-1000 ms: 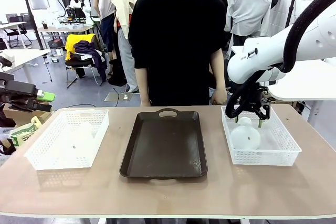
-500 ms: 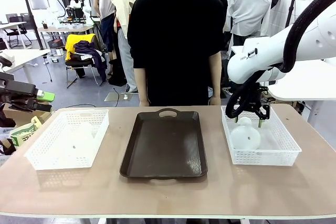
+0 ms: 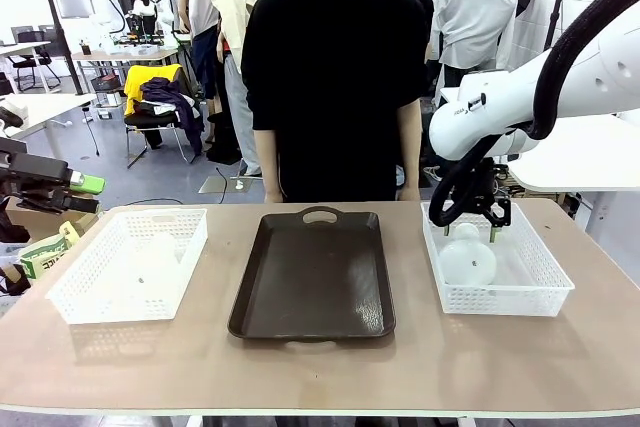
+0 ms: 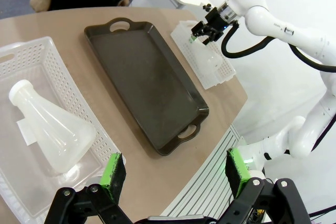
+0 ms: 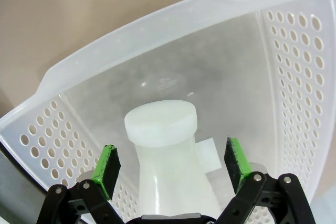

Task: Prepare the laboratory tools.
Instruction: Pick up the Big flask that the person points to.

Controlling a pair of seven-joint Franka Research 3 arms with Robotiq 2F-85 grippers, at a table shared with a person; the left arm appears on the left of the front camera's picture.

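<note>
Beyond the table's left edge, the left claw (image 4: 175,173) hangs empty, jaws spread. The left basket (image 4: 52,61), of white perforated plastic, holds a milky translucent conical flask (image 4: 50,129) lying on its side. One dark brown handled tray (image 3: 312,277) lies mid-table. In the right basket (image 3: 545,287) the second flask (image 3: 467,257) lies on its side. The right claw (image 5: 171,162) is wide open just above its neck.
</note>
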